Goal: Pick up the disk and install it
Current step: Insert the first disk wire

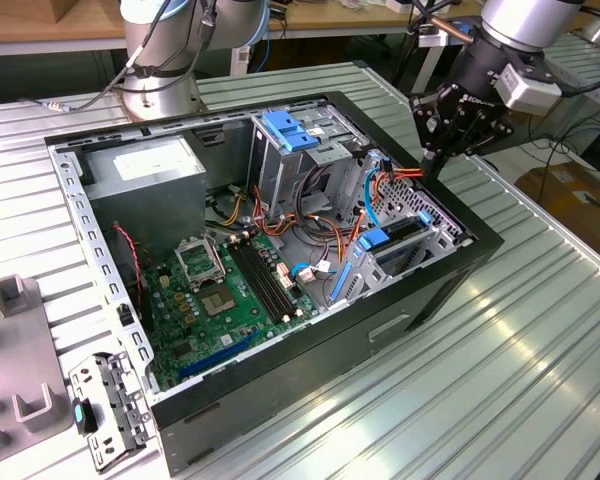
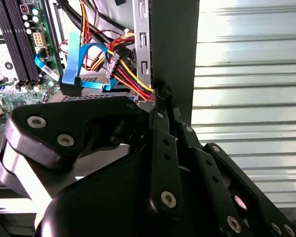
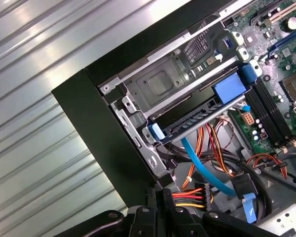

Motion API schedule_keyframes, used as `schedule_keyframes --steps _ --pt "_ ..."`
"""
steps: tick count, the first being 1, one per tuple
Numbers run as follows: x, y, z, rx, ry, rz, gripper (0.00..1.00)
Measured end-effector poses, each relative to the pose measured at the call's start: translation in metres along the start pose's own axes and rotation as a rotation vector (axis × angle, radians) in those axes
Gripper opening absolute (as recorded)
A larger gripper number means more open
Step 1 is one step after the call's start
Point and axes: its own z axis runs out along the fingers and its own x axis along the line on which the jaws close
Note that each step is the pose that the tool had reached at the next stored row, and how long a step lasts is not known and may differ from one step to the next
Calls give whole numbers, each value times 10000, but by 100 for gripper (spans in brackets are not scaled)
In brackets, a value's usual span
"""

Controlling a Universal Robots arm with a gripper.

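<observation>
Tool [image 1: 432,160] fingers together beside the case wall; first wrist view shows the disk [image 3: 200,118] seated in its bay.

The arm [image 1: 525,20] is built of silver-grey rounded segments, with a white box-shaped module [image 1: 525,88] and dark cables at its wrist. The gripper [image 1: 432,150] is matte black, its linked bars joined by round silver screws [image 2: 168,198] in both wrist views.
</observation>
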Motion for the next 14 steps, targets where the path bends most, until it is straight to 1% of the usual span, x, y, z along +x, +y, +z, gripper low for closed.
schedule_keyframes --steps 1,3,5,9,11,14 --pt "-22 15 0 2 -1 8 16" --pt "-33 24 1 3 -1 48 16" --pt "-33 23 0 8 11 507 16" --pt "-33 23 0 15 27 1112 16" --pt "-35 24 0 18 31 1293 16" --pt "-51 34 0 20 33 1407 16"
